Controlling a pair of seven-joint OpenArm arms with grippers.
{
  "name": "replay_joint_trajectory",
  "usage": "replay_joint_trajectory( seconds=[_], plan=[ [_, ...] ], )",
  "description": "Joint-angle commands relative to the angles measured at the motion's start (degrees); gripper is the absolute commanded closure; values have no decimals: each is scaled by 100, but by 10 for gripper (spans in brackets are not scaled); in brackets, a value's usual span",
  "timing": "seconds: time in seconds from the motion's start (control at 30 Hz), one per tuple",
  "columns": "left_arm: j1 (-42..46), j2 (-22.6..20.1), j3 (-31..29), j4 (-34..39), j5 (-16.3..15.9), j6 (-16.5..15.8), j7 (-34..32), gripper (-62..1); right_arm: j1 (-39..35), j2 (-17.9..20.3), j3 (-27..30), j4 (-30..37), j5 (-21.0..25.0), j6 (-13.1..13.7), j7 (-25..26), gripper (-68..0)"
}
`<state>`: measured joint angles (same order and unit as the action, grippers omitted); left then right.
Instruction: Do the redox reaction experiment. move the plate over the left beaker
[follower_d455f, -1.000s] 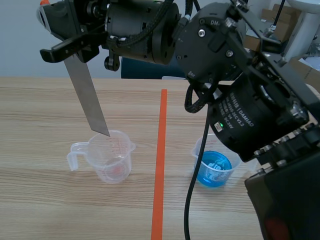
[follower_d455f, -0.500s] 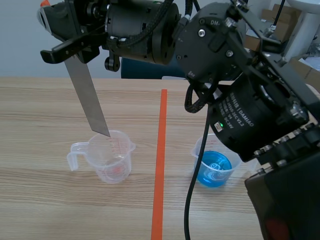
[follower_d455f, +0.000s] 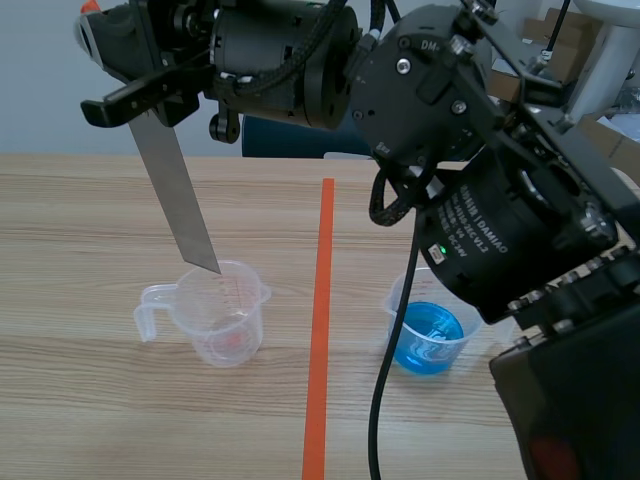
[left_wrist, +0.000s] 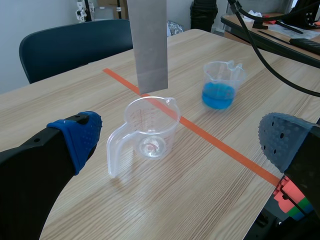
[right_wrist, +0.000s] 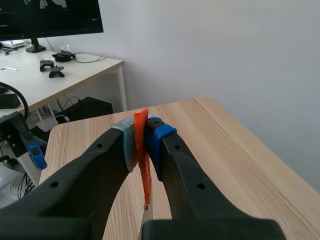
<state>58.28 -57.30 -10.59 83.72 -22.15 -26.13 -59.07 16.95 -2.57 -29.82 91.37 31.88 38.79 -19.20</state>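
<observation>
- Scene view: high over the table (follower_d455f: 90, 230), clamped between the fingers of the right gripper (follower_d455f: 128, 85), the plate (follower_d455f: 175, 195), a long grey metal strip.
- Hangs steeply down from that gripper, with its lower corner at the far rim of the left beaker (follower_d455f: 225, 315), right over the opening.
- Cannot tell whether corner and rim touch.
- Well off to the side of the gripper, past the orange tape line (follower_d455f: 320, 330), the right beaker (follower_d455f: 432, 338) with blue liquid.
- Left wrist view: left gripper (left_wrist: 180, 142) wide apart and holding nothing, blue pads (left_wrist: 80, 135) at either side.
- Just ahead, between the spread fingers, the clear left beaker (left_wrist: 150, 130), upright, handle turned toward the gripper.
- Above it the plate (left_wrist: 148, 45), lower edge just over the rim's far side.
- Farther ahead, beyond the tape line (left_wrist: 215, 145), the right beaker (left_wrist: 220, 85); farther still, a dark blue chair (left_wrist: 75, 47).
- Right wrist view: right gripper (right_wrist: 144, 139) pressed tight on the plate (right_wrist: 144, 165), seen edge-on as a thin orange sliver between the pads (right_wrist: 128, 142).
- Below the fingers, the wooden table (right_wrist: 225, 165).
</observation>
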Motion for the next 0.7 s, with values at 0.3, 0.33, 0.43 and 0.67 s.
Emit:
replay_joint_trajectory(
  seconds=[0.3,0.33,0.43,0.67],
  plan=[
    [11,28,-48,28,-85,4,-413,-623,111,-76,-15,66,63,4,111,2],
    [11,28,-48,26,-85,4,-413,-623,111,-76,-15,66,63,4,111,2],
    [11,28,-48,26,-83,4,-409,-623,111,-76,-15,66,63,4,111,2],
    [13,28,-48,22,-81,4,-275,-623,111,-76,-15,66,63,4,111,2]
  ],
)
